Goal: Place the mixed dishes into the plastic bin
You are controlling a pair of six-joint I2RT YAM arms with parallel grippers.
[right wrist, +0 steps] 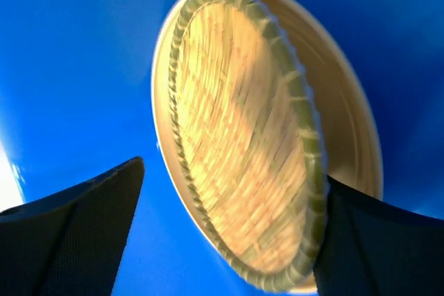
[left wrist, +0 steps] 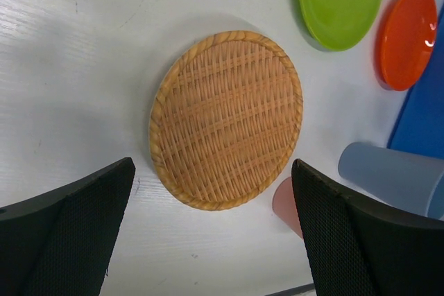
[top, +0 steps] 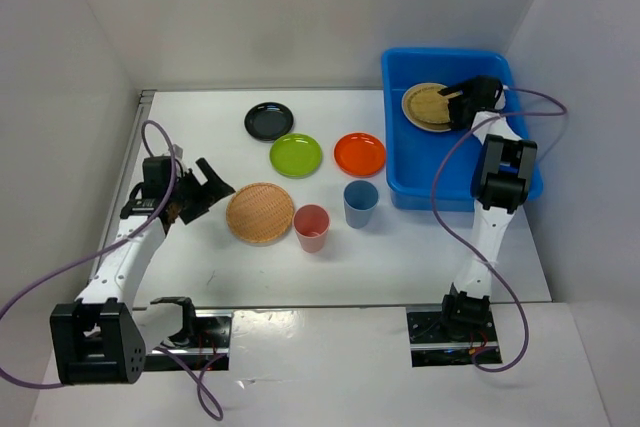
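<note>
The right hand [right wrist: 232, 171], fingers apart, hung in the blue plastic bin [top: 420, 187] over a woven bamboo tray [right wrist: 243, 157] on a tan plate [right wrist: 350, 123]. The left hand [left wrist: 213, 163], spread wide, hovered above a second woven tray [left wrist: 225, 119] on the bench [top: 200, 257].

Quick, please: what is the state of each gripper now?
Left gripper: open, empty, near the table's woven tray.
Right gripper: open, empty, over the second woven tray, inside the blue bin.

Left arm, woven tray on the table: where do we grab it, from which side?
Probably pinch the woven tray by the raised rim at its left edge, coming in tilted from the left, where the open left gripper sits. It lies flat, so only the rim gives a lip; the pink cup crowds its right side.
</note>
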